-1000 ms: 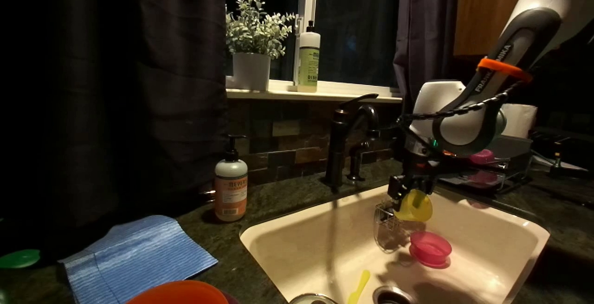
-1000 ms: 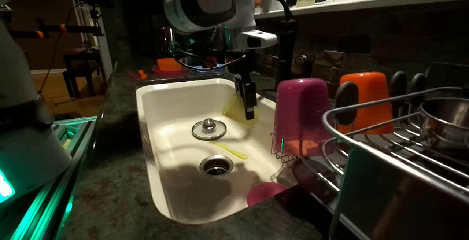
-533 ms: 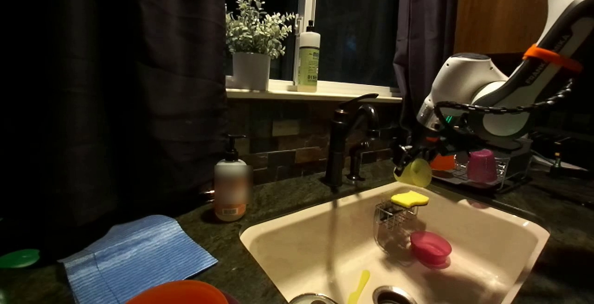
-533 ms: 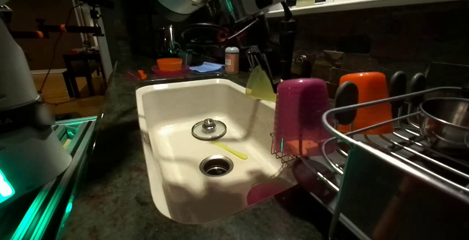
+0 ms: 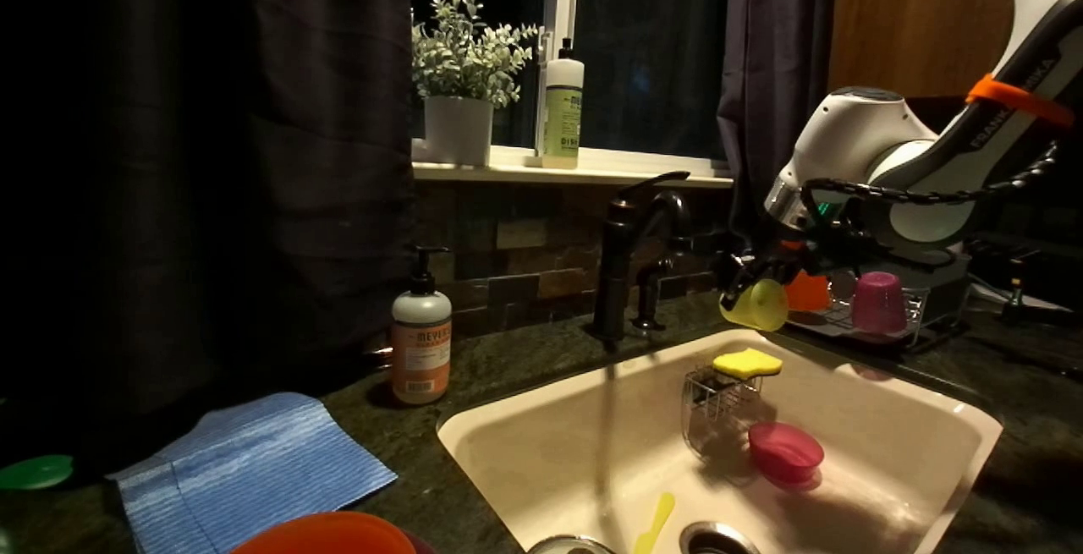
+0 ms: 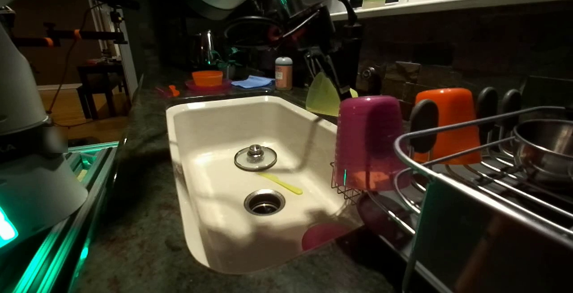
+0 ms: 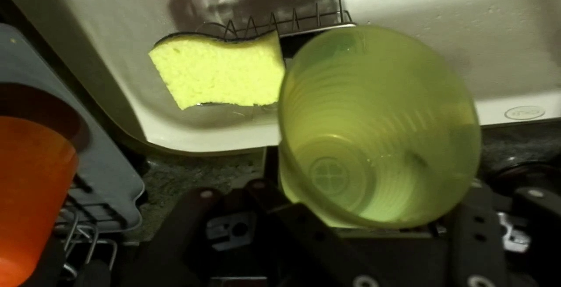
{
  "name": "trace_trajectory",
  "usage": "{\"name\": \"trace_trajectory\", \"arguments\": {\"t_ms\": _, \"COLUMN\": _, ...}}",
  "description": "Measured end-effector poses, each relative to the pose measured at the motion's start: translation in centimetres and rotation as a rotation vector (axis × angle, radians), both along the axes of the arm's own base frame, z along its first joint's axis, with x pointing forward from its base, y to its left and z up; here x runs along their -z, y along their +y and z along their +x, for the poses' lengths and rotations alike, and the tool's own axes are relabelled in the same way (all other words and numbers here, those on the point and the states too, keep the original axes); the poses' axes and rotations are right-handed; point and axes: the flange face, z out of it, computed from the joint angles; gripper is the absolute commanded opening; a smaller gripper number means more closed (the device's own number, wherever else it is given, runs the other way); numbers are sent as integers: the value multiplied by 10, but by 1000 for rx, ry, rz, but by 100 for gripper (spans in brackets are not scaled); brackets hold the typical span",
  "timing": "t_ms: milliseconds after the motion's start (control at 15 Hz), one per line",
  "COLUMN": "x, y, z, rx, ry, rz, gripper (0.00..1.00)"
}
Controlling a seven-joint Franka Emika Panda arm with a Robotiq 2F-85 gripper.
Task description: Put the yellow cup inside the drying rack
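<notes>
The gripper (image 7: 377, 199) pinches the yellow cup (image 7: 381, 120) between its jaws, holding it tilted by the sink's rim (image 7: 219, 138), near the rack (image 6: 492, 235). A purple cup (image 6: 369, 143) and an orange cup (image 6: 454, 123) stand upside down in the rack, and a sponge (image 7: 223, 70) lies atop a wire caddy (image 5: 711, 397).

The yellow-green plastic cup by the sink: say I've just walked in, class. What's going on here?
In its black two-fingered gripper, a white robot arm holds a translucent yellow-green plastic cup, tilted and raised near the edge of the cream sink. Beside the sink stands a grey metal wire drying rack, where a purple plastic cup and an orange plastic cup sit upside down. The yellow-green cup is not yet in the rack.
</notes>
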Motion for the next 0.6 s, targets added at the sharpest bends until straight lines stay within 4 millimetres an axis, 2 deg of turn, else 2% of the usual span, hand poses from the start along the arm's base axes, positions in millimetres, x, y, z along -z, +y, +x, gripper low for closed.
{"name": "trace_trajectory", "arguments": {"t_ms": 333, "x": -39, "y": -11, "z": 9, "rx": -90, "ry": -111, "rz": -126, "gripper": 47}}
{"name": "trace_trajectory", "arguments": {"t_ms": 600, "x": -63, "y": -23, "z": 2, "rx": -110, "ry": -179, "rz": -193, "gripper": 47}}
